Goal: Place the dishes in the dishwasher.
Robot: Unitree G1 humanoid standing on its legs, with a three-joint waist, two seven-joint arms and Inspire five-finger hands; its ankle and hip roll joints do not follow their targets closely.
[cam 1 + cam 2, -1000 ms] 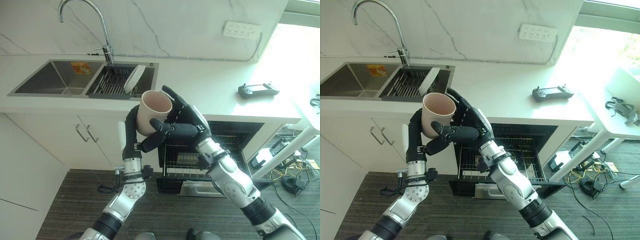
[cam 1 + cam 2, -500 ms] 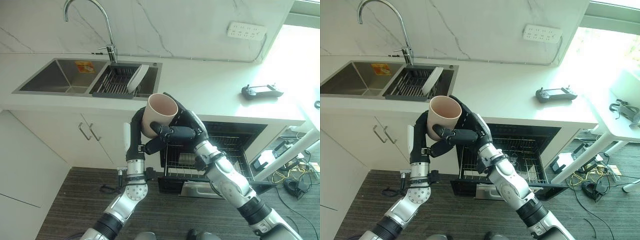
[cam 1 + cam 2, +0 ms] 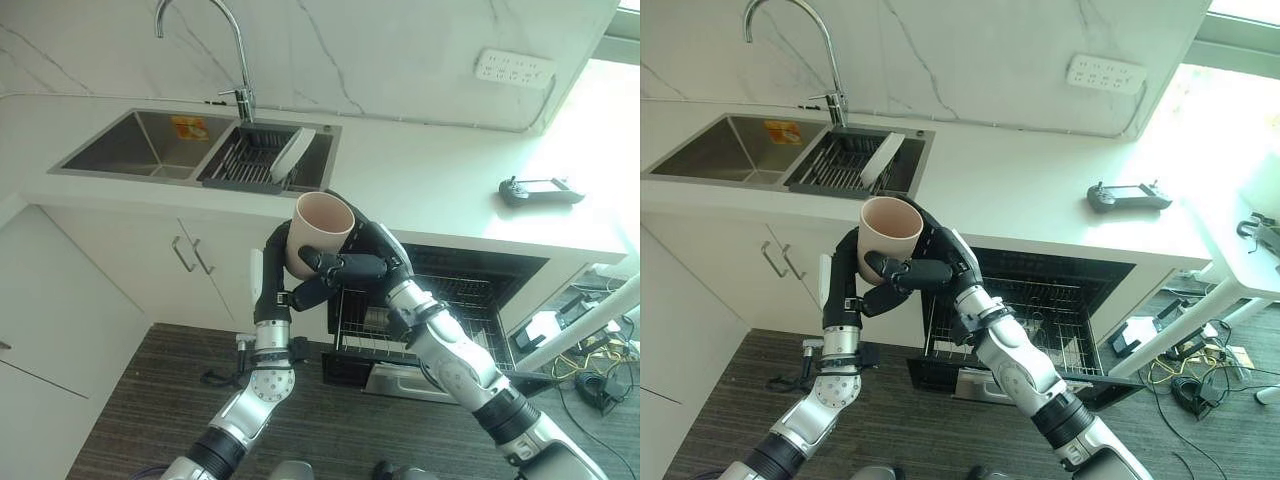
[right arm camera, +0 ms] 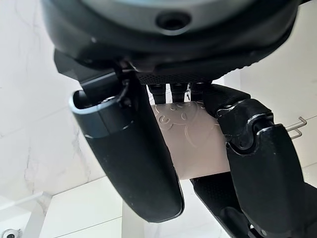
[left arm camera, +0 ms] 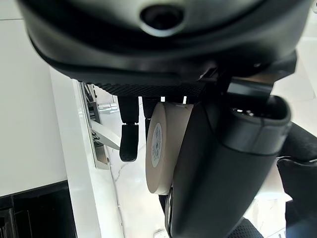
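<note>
Both hands are wrapping one cup [image 3: 318, 230] in mid-air, w/ its open mouth tilting up and toward the counter. Left hand [image 3: 275, 262] is cupping the beige cup from below and behind, fingers curling round its wall; in the left wrist view the cup's base w/ a round sticker is sitting against the palm and thumb. Right hand [image 3: 362, 260] is gripping from the other side, thumb crossing the front of the cup wall and fingers curving round the back near the rim. In the right wrist view the embossed cup wall [image 4: 190, 136] is showing between thumb and fingers, w/ the left hand's dark fingers pressing alongside.

Cup is hanging in front of the counter edge [image 3: 420, 225], above the cabinet doors and just left of the open dishwasher [image 3: 470, 275]. Dishwasher's wire rack [image 3: 1040, 325] is sitting pulled out below the right forearm; a few items are showing in it but too small to tell what.

Behind, on the counter: a double sink [image 3: 150, 145] w/ a tall curved faucet [image 3: 235, 50], and a dark drain basket [image 3: 245, 160] in the right basin holding a white plate [image 3: 292, 155] leaning on edge. Well apart to the right, a black handheld controller [image 3: 540, 190] is lying on the counter. A white socket strip [image 3: 515, 70] is sitting on the marble wall.
</note>
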